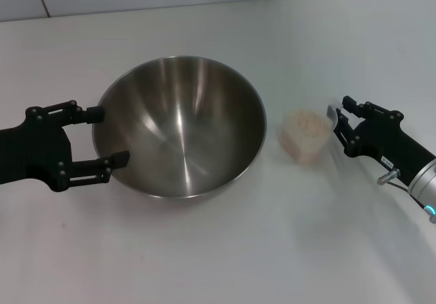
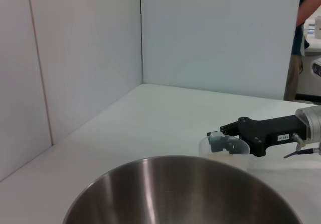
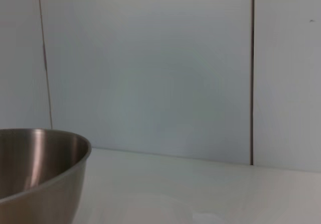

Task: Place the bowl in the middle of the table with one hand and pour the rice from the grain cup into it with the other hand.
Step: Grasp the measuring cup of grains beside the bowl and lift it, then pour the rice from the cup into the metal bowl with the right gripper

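Bowl [image 1: 178, 127] mid-table [image 1: 218, 249], grain cup [image 1: 304, 135] to its right.

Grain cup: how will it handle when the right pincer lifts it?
The cup looks thin and clear, so probably light and apt to flex if squeezed. It is holding rice well below the rim, so only steep tilting likely spills. The right pincer sits at its side.

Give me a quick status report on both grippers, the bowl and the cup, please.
Left gripper open, straddling the bowl rim. Right gripper closing beside the grain cup, rice still inside. Bowl empty. Nothing between cup and bowl.
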`<action>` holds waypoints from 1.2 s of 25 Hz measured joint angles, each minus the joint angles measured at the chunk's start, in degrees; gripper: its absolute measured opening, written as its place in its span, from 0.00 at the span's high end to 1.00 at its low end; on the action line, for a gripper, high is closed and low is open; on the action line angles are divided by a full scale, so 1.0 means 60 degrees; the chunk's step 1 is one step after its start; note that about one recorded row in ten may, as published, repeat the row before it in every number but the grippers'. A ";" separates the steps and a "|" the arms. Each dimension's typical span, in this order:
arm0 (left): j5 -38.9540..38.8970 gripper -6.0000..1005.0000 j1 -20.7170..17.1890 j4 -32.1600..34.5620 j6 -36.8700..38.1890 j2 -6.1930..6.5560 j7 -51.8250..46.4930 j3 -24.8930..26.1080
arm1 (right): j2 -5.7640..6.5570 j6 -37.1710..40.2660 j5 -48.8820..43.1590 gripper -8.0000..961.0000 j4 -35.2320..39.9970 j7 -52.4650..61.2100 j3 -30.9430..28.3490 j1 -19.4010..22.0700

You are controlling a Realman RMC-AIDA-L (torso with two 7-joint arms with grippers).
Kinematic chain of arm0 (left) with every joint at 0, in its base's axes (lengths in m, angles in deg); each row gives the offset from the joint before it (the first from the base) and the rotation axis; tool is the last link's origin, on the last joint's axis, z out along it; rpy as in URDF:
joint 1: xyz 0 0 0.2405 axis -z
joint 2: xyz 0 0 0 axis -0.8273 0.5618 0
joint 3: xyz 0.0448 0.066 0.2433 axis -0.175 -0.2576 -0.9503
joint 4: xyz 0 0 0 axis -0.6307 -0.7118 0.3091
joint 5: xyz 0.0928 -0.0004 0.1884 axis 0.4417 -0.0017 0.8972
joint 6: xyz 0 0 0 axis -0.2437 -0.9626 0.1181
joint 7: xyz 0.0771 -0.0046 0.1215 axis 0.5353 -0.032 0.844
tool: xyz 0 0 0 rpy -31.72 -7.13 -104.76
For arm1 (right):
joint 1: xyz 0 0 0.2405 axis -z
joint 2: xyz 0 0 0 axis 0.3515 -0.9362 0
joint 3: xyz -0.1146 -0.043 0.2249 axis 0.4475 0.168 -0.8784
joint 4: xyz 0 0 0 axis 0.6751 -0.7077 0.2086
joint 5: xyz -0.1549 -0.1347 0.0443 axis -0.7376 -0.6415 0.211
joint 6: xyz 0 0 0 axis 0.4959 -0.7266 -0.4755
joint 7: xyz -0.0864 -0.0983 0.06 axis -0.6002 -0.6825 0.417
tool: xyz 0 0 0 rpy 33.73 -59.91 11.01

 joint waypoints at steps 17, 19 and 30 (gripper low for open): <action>0.1483 0.19 0.0300 0.1345 0.0392 -0.0002 -0.0918 0.0173 | -0.0007 0.0479 -0.0004 0.98 -0.0048 -0.0014 -0.0341 0.0067; 0.1490 0.19 0.0335 0.1292 0.0394 -0.0004 -0.0936 0.0192 | -0.0002 0.0898 -0.0005 0.99 -0.0072 -0.0015 -0.0586 0.0153; 0.1506 0.19 0.0390 0.1246 0.0422 -0.0004 -0.0963 0.0192 | -0.0070 0.2442 -0.0046 0.97 0.1525 -0.2796 -0.1648 0.0242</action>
